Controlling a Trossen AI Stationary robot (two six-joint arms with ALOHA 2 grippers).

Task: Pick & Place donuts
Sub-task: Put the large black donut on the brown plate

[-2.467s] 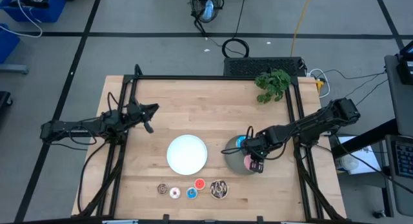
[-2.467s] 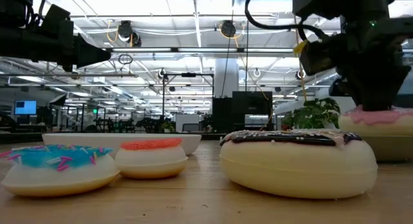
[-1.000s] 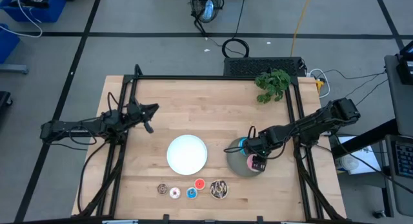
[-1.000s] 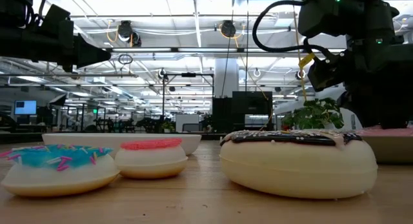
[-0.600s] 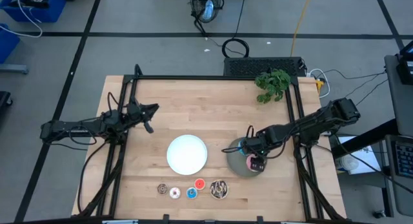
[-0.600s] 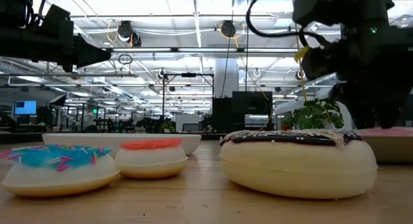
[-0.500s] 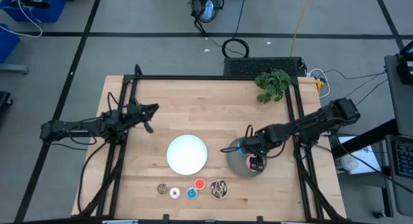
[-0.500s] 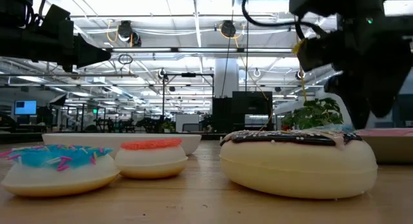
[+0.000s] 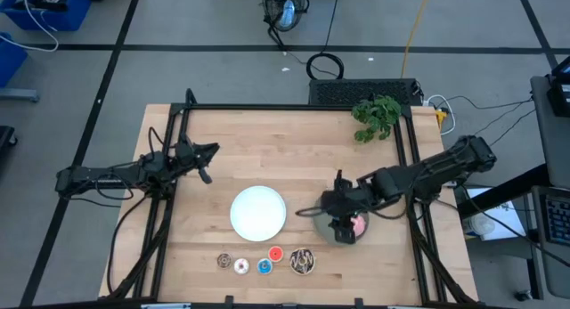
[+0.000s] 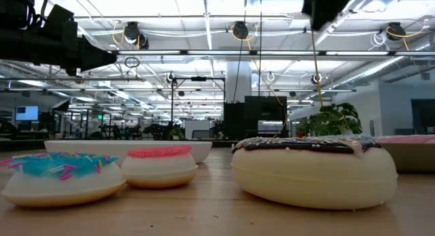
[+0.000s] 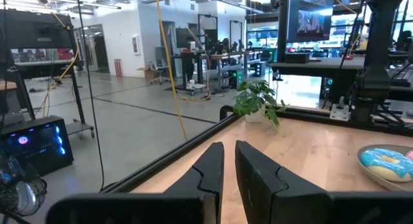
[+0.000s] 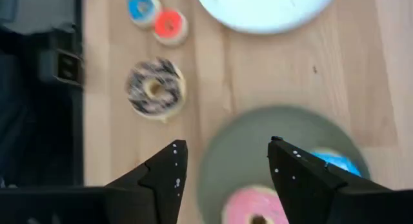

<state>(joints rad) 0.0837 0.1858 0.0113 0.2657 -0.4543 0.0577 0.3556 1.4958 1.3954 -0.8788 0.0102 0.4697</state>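
My right gripper (image 12: 226, 146) hangs open above the grey plate (image 12: 258, 143), fingers pointing down, nothing between them. On that plate lie a pink donut (image 12: 250, 212) and a blue donut (image 12: 333, 162). A dark sprinkled donut (image 12: 154, 88) rests flat on the table near the front edge, beside tiny red (image 12: 170, 25) and blue (image 12: 142, 4) donuts; tiny brown (image 9: 224, 261) and white (image 9: 241, 266) ones lie further left. My left gripper (image 9: 206, 173) waits shut, raised over the table's left side.
An empty white plate (image 9: 258, 212) sits mid-table, left of the grey plate (image 9: 322, 225). A green plant (image 9: 376, 116) stands at the far right corner. Black frame rails run along both table sides. Bare wood lies between the white plate and the far edge.
My right gripper has risen from the grey plate, leaving the low view upward, and has shifted a little toward the table's left. The pink donut stays lying on the grey plate.
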